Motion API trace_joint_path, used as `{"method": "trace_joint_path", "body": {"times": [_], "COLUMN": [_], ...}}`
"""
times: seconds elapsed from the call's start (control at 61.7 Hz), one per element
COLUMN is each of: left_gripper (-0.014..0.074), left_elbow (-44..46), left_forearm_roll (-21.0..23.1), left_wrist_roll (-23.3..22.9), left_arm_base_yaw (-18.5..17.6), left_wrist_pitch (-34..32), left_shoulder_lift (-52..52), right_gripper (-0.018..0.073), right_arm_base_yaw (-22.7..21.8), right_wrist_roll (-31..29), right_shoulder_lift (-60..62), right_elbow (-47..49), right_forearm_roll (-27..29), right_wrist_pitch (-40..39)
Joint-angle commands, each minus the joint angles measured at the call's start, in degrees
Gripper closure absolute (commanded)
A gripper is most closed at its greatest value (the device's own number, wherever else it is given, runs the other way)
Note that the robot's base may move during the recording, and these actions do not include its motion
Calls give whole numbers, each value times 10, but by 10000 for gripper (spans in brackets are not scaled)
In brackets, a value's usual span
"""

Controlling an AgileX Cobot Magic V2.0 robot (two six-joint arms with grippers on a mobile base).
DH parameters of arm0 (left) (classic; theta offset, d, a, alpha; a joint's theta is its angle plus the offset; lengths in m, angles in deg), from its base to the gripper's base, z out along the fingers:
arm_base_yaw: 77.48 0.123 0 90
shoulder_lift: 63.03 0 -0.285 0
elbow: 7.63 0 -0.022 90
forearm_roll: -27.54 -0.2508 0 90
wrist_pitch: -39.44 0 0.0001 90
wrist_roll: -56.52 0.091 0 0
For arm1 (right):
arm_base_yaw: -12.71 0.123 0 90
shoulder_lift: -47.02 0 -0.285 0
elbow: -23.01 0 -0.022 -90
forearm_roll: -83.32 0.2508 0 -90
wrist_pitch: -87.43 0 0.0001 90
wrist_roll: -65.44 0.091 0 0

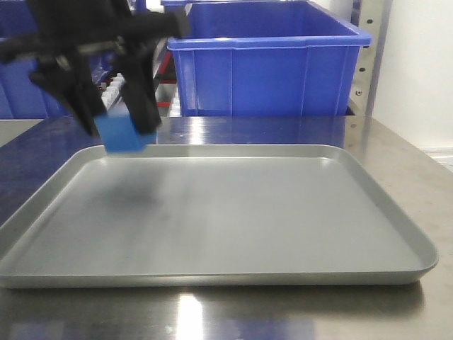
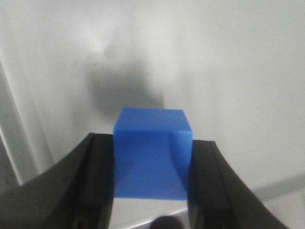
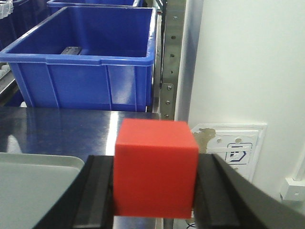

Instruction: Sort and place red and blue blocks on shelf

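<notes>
Steel surface (image 1: 396,163), blue block (image 1: 122,134) held over grey tray (image 1: 248,212), red block (image 3: 155,167) held

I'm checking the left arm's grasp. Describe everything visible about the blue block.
The blue block is a small, plain, matte cube, bright blue, with crisp edges and no markings. It sits upright, clamped on two opposite sides by the black fingers of the left gripper; its top and front faces are bare. In the front view it hangs over the far left part of the grey tray, apparently not touching it, with a soft shadow on the tray below.
</notes>
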Motion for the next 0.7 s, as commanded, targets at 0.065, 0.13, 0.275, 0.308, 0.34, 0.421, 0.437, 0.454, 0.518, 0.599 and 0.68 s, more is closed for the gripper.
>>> {"method": "trace_joint_path", "body": {"times": [0.065, 0.13, 0.275, 0.308, 0.34, 0.421, 0.437, 0.454, 0.518, 0.599, 0.68], "left_gripper": [472, 472, 473, 473, 473, 473, 473, 473, 473, 473, 473], "left_elbow": [-16, -51, -147, -165, -184, -243, -253, -262, -307, -359, -409], "left_forearm_roll": [35, 66, 94, 94, 94, 93, 93, 93, 91, 85, 85], "left_wrist_roll": [115, 156, 201, 201, 201, 201, 201, 201, 201, 201, 201], "left_arm_base_yaw": [30, 41, 67, 73, 81, 100, 104, 107, 124, 146, 171], "left_wrist_pitch": [-75, -125, -249, -277, -297, -354, -372, -383, -432, -495, -539], "left_shoulder_lift": [70, 95, 160, 173, 187, 231, 239, 247, 278, 325, 368], "right_gripper": [514, 514, 514, 514, 514, 514, 514, 514, 514, 514, 514], "right_arm_base_yaw": [-4, -4, -4, -4, -4, -4, -4, -4, -4, -4, -4], "right_wrist_roll": [-2, -2, -2, -2, -2, -2, -2, -2, -2, -2, -2], "right_shoulder_lift": [-2, -2, -2, -2, -2, -2, -2, -2, -2, -2, -2], "right_elbow": [16, 16, 16, 16, 16, 16, 16, 16, 16, 16, 16], "right_forearm_roll": [-3, -3, -3, -3, -3, -3, -3, -3, -3, -3, -3], "right_wrist_pitch": [-49, -49, -49, -49, -49, -49, -49, -49, -49, -49, -49]}}
